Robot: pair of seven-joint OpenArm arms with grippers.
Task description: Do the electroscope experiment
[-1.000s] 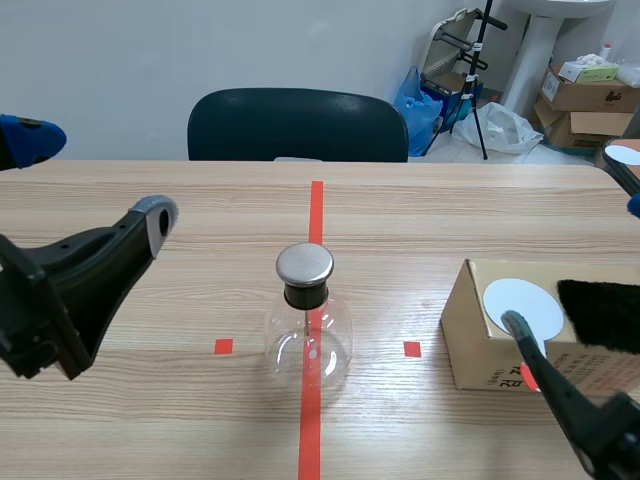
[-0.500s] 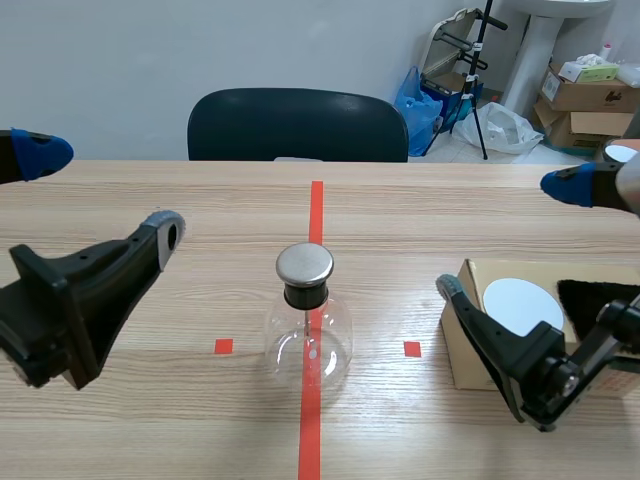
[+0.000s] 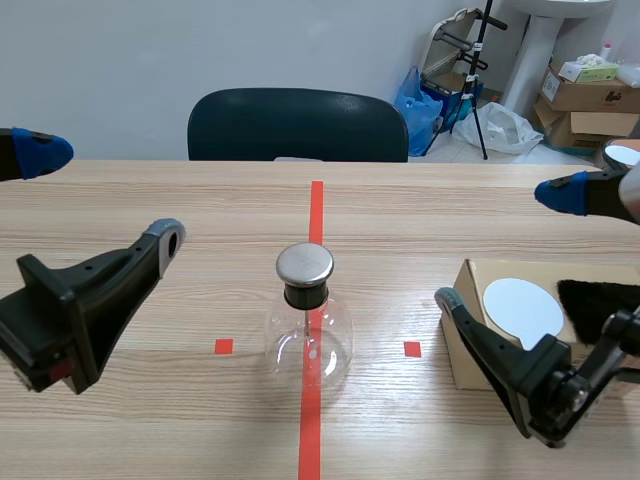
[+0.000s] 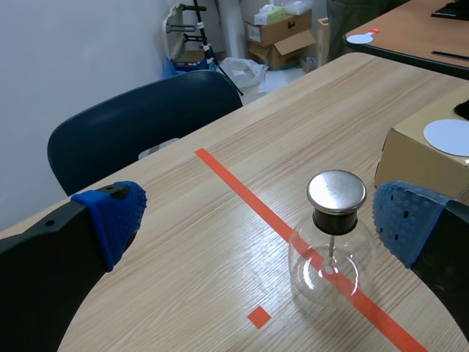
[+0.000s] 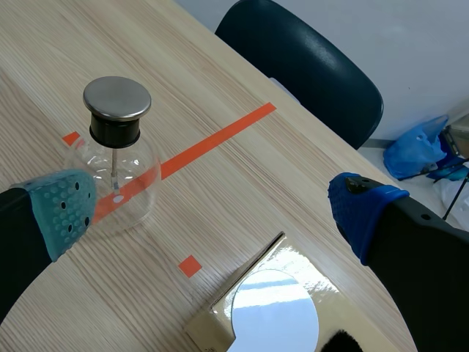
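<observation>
- Flask: clear, round-bellied glass, standing upright on the red tape line at the table's middle, between two small red squares.
- Cap: a round, flat, silver metal disc on a black stopper in the flask's neck.
- Rod: thin, hanging straight down from the stopper inside the glass.
- Disc: white, round, lying flat on top of a cardboard box right of the flask.
- Fur: a black, fuzzy patch on the same box top, just beside the disc.

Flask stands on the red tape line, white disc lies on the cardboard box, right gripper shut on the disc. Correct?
No. The right wrist view shows the right gripper open, holding nothing. The flask and the white disc on the box are as stated.
</observation>
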